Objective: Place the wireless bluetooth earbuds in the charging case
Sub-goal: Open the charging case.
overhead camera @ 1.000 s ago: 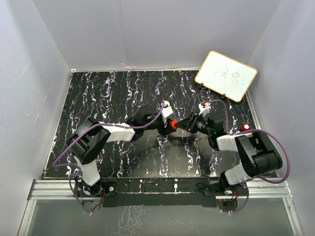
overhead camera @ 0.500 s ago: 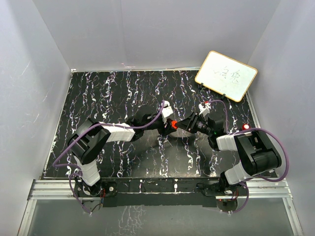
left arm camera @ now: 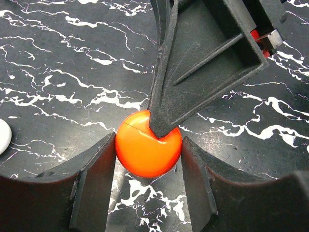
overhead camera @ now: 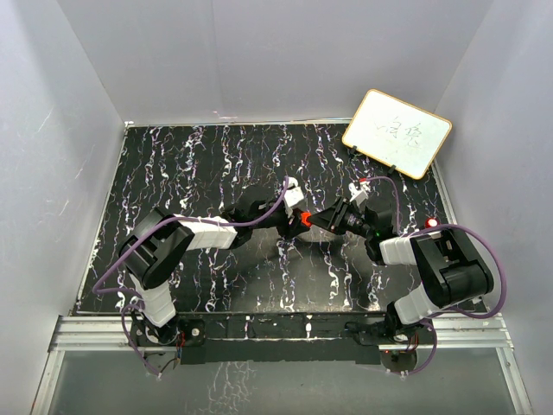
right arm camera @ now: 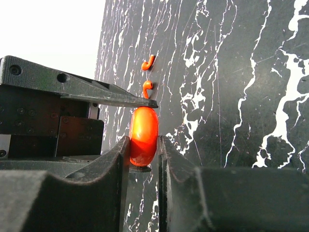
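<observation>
Writing: a whiteboard [overhead camera: 397, 132] propped at the far right corner of the table [overhead camera: 190, 164] carries faint handwritten marks, too small to read.
Count: one charging case, two earbuds in view, one whiteboard, one white round piece, two arms.
Charging case [left arm camera: 145, 152]: orange, round, with a thin seam across its upper part; mid-table, where the two arms meet.
Left gripper [left arm camera: 148, 159]: narrowed onto the case, a finger touching each side of its round outline.
Right gripper [right arm camera: 144, 142]: nearly closed, pinching the case across its thin width.
Earbuds [right arm camera: 147, 87]: small, red-orange, hooked; lying close together on the black marbled table beyond the case, apart from it.
White round piece [left arm camera: 3, 136]: on the table, cut off by the frame edge.
</observation>
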`<state>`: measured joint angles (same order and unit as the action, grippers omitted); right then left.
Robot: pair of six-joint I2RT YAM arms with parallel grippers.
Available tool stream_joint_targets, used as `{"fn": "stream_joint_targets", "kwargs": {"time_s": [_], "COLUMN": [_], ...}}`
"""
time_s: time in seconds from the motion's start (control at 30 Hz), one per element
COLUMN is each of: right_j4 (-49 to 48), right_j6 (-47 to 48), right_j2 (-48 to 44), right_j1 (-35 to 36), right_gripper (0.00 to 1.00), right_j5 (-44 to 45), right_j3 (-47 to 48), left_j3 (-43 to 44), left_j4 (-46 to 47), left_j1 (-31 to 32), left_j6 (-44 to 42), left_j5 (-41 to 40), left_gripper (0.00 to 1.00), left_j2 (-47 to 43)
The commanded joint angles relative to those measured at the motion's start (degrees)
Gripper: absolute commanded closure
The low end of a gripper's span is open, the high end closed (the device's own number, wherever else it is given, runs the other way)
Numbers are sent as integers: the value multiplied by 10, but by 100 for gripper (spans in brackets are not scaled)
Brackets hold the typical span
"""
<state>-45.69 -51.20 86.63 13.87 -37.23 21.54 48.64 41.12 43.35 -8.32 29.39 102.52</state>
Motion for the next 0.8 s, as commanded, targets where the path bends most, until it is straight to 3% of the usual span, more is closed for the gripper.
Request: {"fn": "stream_joint_targets", "kwargs": {"time_s": [0.0,0.17,0.23,0.6,0.77], "right_j4": [-47,-44,-40,-17,-16], "right_j6": [0,3,5,21,21], "right_j2": [-1,-5,-6,-11,-28], "right_j1": [3,3,4,3,3], "right_gripper": [86,87,87,88,88], "right_j5": [-7,-3,0,6,2], "right_j3": [-4,-3,-1,4,7], "left_j3": [-1,-16,-31,-73,-74], "left_j4": [21,37,53,59,44], "left_j1": [5,5,5,5,5], "left_j6": [-1,-2,-1,-8,18], "left_j5": [14,-4,-17,-82,-159], "left_gripper": [100,52,40,26,26], "left_j2": [-34,-46,-58,-136,-151]}}
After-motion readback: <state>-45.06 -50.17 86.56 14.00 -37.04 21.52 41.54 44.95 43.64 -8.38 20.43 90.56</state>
